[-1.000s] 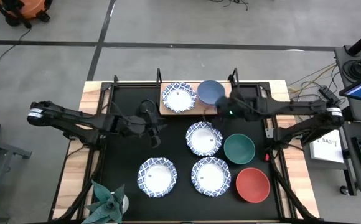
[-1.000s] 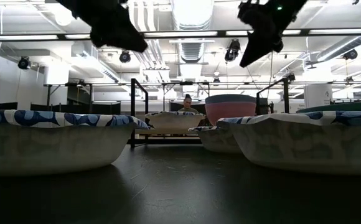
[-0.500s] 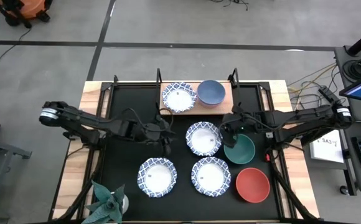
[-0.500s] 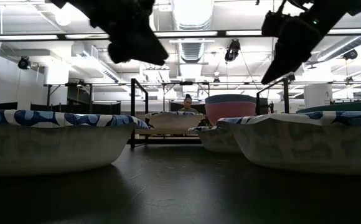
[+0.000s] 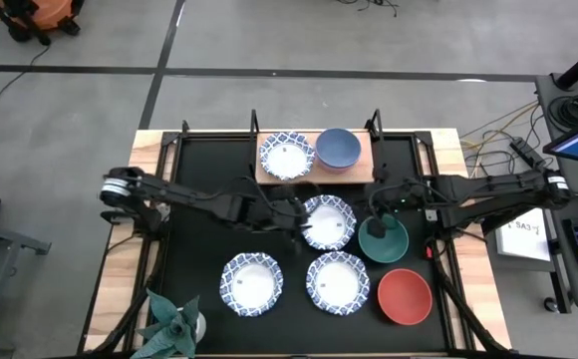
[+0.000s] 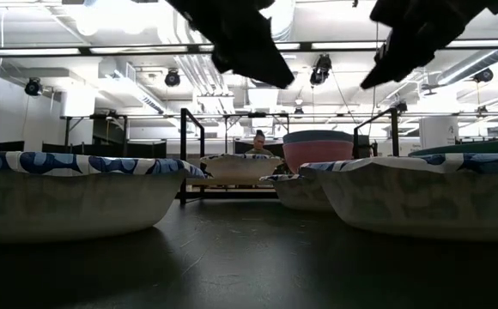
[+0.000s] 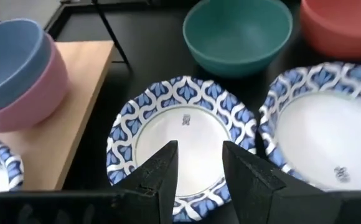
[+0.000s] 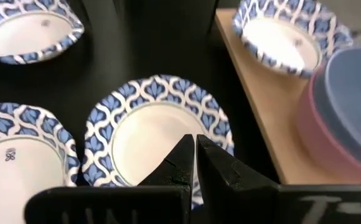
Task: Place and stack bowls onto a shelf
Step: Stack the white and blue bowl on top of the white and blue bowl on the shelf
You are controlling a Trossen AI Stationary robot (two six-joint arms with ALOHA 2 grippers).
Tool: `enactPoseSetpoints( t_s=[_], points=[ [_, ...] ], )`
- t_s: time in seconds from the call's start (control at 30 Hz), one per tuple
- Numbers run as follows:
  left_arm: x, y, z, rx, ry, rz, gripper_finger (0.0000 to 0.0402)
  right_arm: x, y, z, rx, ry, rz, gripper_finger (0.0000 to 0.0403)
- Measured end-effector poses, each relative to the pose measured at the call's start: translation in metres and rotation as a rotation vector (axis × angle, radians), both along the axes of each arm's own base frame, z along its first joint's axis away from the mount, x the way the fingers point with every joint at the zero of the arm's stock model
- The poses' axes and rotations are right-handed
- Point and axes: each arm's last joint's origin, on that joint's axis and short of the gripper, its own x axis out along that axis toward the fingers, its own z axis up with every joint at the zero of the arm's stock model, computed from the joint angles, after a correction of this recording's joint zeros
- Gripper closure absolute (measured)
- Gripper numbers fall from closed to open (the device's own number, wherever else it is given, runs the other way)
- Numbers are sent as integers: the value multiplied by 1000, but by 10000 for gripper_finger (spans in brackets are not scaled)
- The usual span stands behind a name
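The shelf (image 5: pixel 361 174) stands at the table's far edge; a white-and-blue patterned bowl (image 5: pixel 286 156) rests on it beside a blue bowl (image 5: pixel 338 149) nested in a pink one (image 7: pixel 37 93). Three more patterned bowls sit on the black tabletop: one in the middle (image 5: pixel 331 221) and two nearer (image 5: pixel 251 283) (image 5: pixel 337 282). A green bowl (image 5: pixel 383 241) and a red bowl (image 5: pixel 405 296) sit to the right. My left gripper (image 5: pixel 304 223) (image 7: pixel 199 167) hovers open over the middle bowl's left rim, well above it. My right gripper (image 5: pixel 373 212) (image 8: pixel 195 158) hangs shut in the air by the green bowl's far rim.
A spiky green plant (image 5: pixel 174 324) stands at the near left corner. Black posts (image 5: pixel 254 125) rise at the shelf's corners. Both arms reach in level over the table's middle. A person shows far off in the room behind the shelf (image 6: pixel 258 142).
My left gripper has swept toward the table's right edge, from the left half to over the middle patterned bowl, sinking slightly. My right gripper has drawn back from the blue bowl on the shelf toward the near right, to above the green bowl. No bowl has moved.
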Motion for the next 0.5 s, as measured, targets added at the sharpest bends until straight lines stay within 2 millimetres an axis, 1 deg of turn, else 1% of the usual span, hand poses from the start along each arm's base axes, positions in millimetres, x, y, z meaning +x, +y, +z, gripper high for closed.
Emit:
enactPoseSetpoints(
  t_s=[0.07, 0.27, 0.43, 0.5],
  points=[
    [8, -1, -5, 28, 41, -19, 293, -3, 0, 4, 10, -41, 9, 394],
    [24, -2, -22, 48, 112, -77, 293, -12, 2, 5, 21, -55, 58, 394],
    [26, 0, -33, 9, 207, -127, 284, -16, 2, 9, 4, -77, 70, 394],
    [26, 0, -33, 17, 235, -131, 274, -16, 2, 9, 2, -79, 71, 394]
  ],
)
